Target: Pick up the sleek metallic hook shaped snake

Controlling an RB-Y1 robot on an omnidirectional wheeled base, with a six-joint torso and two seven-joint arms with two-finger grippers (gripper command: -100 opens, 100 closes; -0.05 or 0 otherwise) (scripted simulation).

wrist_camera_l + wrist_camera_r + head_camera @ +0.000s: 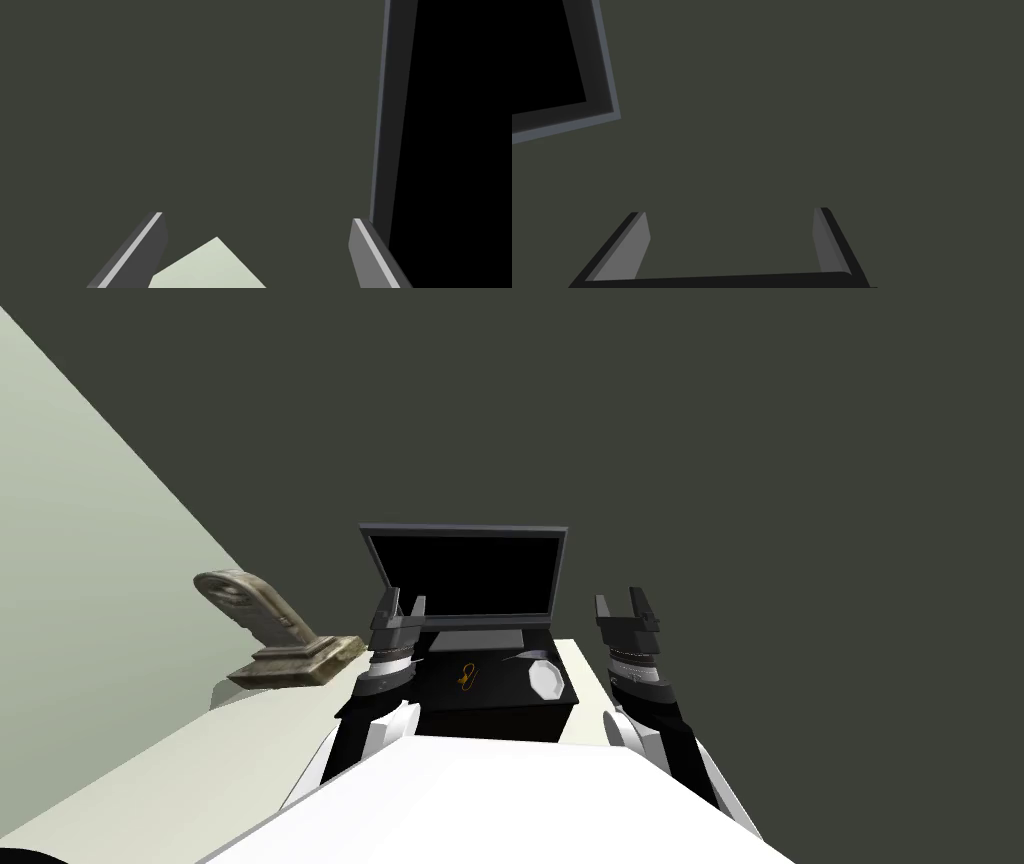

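A small thin gold hook-shaped snake [467, 676] lies on the black stand top [500, 703], in front of the screen's base. My left gripper [399, 607] is raised at the stand's left side, fingers open and empty, level with the screen's lower left corner. My right gripper [625, 605] is raised to the right of the stand, open and empty. In the left wrist view the left gripper [257, 225] stands open beside the screen's frame [395, 115]. In the right wrist view the right gripper [729, 220] is open, with the screen's corner [562, 65] off to one side.
A flat black screen [463, 571] stands at the back of the stand. A white faceted plate-like object [546, 679] lies right of the snake. A stone sculpture on a stepped base [275, 638] sits to the left on a pale ledge [180, 768]. A dark wall is behind.
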